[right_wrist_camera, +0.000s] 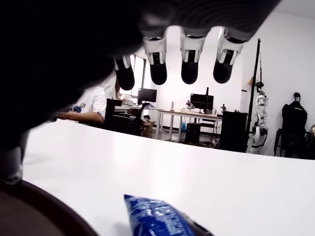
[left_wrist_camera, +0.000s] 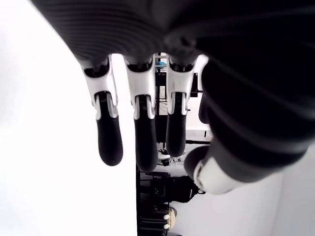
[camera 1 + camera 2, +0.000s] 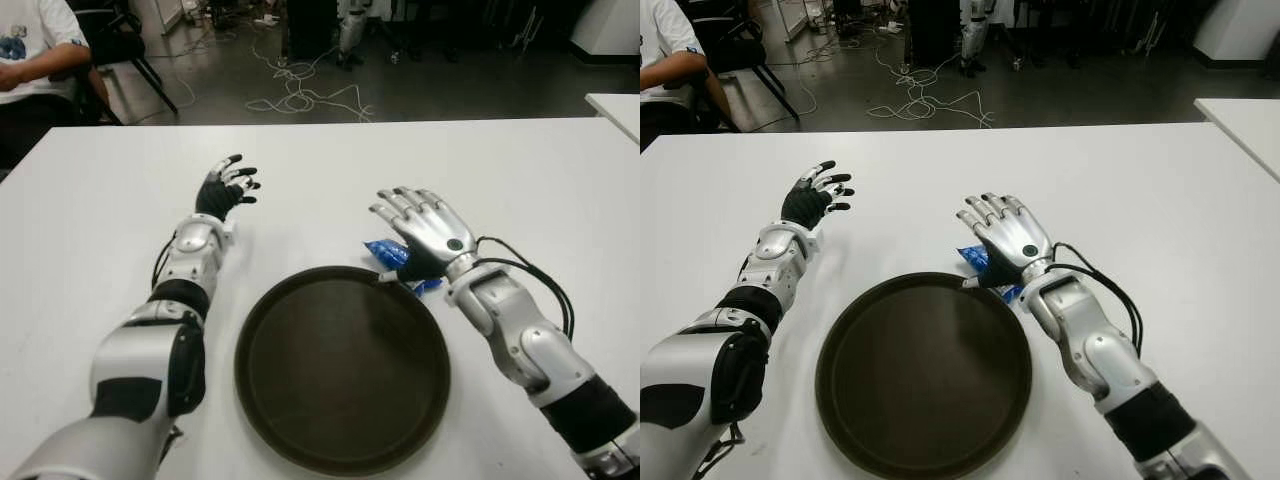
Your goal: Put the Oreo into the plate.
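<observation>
No legible text, label, brand, number or sign anywhere. Blue wrapper of the Oreo pack (image 1: 160, 219) shows only a pale speckled pattern, no readable lettering. Print on the white shirt of the person (image 3: 30, 45) at the table's far left corner too small to make out. Monitors (image 1: 199, 102) in the background show nothing readable.

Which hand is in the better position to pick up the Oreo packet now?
The right hand, I think. It hovers open directly over the blue Oreo packet, which lies on the white table beside the plate's rim. The left hand, open, shows farther away across the table.
</observation>
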`<state>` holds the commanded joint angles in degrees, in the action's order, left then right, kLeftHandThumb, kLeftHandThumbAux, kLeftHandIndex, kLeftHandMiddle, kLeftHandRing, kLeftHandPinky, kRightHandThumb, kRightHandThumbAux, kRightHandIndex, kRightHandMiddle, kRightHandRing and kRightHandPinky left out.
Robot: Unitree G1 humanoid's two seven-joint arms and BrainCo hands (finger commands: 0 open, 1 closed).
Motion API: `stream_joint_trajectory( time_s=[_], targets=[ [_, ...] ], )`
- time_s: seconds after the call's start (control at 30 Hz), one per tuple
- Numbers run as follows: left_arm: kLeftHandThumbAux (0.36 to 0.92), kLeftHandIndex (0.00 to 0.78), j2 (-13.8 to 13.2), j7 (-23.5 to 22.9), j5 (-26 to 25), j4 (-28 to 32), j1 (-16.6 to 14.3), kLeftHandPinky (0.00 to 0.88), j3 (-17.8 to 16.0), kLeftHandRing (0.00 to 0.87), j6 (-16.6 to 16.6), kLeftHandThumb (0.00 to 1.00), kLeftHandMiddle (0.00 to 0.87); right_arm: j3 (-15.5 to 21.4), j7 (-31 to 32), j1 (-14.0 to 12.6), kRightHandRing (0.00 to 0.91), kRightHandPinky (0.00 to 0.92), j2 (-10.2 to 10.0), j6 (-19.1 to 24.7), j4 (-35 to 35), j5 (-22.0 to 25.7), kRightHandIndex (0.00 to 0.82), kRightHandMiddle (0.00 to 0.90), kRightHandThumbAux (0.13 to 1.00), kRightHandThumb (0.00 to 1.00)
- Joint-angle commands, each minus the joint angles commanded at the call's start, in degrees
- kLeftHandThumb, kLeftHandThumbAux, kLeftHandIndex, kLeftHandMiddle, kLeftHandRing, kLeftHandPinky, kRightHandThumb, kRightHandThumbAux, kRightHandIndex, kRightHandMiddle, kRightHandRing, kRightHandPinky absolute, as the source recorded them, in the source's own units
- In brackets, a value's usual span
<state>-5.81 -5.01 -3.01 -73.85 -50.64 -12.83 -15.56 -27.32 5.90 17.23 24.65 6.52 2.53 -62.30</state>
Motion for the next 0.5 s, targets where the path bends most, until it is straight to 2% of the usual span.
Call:
stream_joint_trajectory(
  time_s=[0.27, 0.5],
  targets=[
    [0.777, 0.159, 0.0, -0.1, 0.1, 0.0, 0.1, 0.429, 0.1, 0.347, -0.3, 0.252, 0.290, -0.5, 0.8, 0.9, 0.037, 0.040, -1.0, 1.0, -2.4, -1.7, 0.038, 0.038, 0.491, 0.000],
    [0.759, 0.157, 0.0, -0.3, 0.1, 0.0, 0.0, 0.431, 0.2, 0.347, -0.1, 0.272, 0.291, -0.7, -1.9, 1.6, 0.065, 0.063, -1.3, -0.1, -5.1, -1.6, 0.056, 0.065, 0.502, 0.000]
  ],
)
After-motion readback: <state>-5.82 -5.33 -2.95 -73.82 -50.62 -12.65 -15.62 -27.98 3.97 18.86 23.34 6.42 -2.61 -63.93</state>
